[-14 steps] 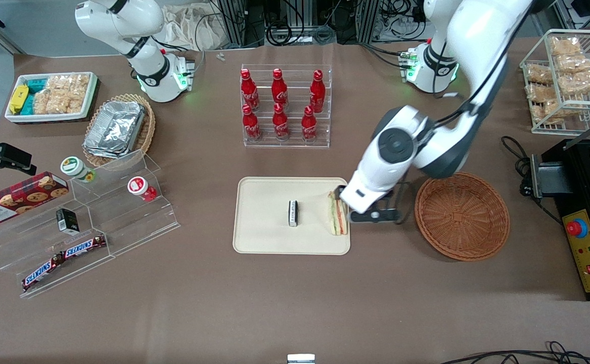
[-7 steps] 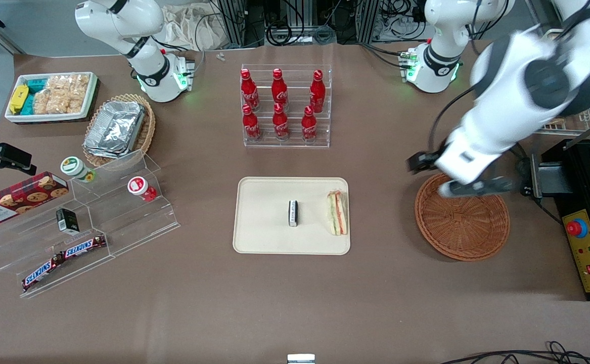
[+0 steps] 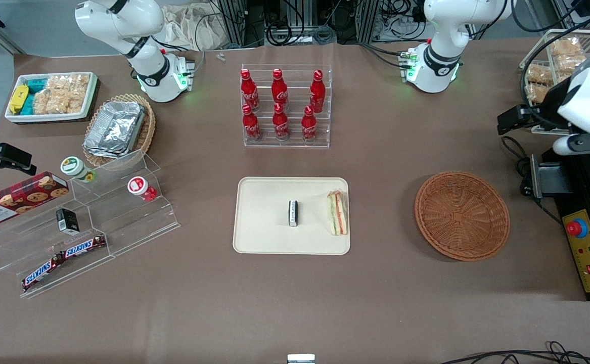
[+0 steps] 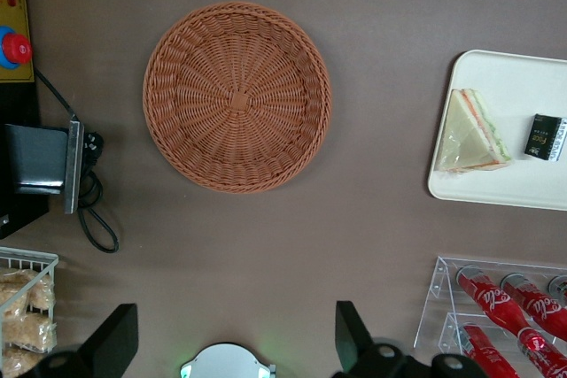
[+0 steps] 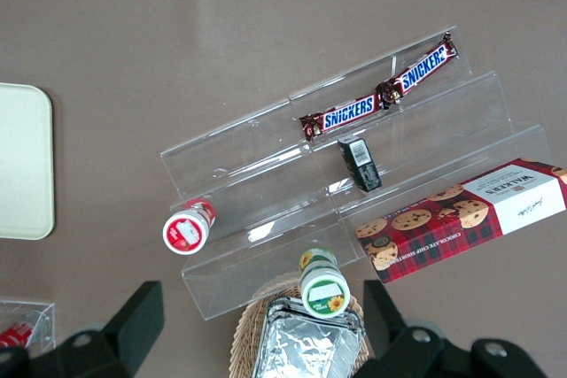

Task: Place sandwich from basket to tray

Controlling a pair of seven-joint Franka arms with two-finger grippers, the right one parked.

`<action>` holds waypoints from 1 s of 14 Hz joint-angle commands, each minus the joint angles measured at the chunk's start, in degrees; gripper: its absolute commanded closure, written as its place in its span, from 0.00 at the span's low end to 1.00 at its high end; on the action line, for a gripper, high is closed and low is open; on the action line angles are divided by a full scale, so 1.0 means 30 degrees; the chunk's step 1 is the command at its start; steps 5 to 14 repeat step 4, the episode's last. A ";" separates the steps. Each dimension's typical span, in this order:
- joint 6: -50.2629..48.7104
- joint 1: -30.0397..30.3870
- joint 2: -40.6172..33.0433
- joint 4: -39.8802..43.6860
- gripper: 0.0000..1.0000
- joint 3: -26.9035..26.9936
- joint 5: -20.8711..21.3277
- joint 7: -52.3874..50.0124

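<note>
The sandwich (image 3: 338, 212) lies on the tray (image 3: 264, 232), by its short edge nearest the basket (image 3: 461, 216), which holds nothing. The placing looks done; nothing seems left but parking the arm. The gripper (image 4: 232, 343), wide open and holding nothing, hangs high above the table's working-arm end. One sandwich, one black-and-white block (image 3: 292, 213) mid-tray, one tray, two baskets, six red bottles (image 3: 279, 105).
</note>
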 commanded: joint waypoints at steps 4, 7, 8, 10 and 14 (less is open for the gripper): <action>-0.0431 -0.0675 0.0468 0.1159 0.00 0.0209 0.0853 -0.0027; -0.0431 -0.0675 0.0468 0.1159 0.00 0.0209 0.0853 -0.0027; -0.0431 -0.0675 0.0468 0.1159 0.00 0.0209 0.0853 -0.0027; -0.0431 -0.0675 0.0468 0.1159 0.00 0.0209 0.0853 -0.0027; -0.0431 -0.0675 0.0468 0.1159 0.00 0.0209 0.0853 -0.0027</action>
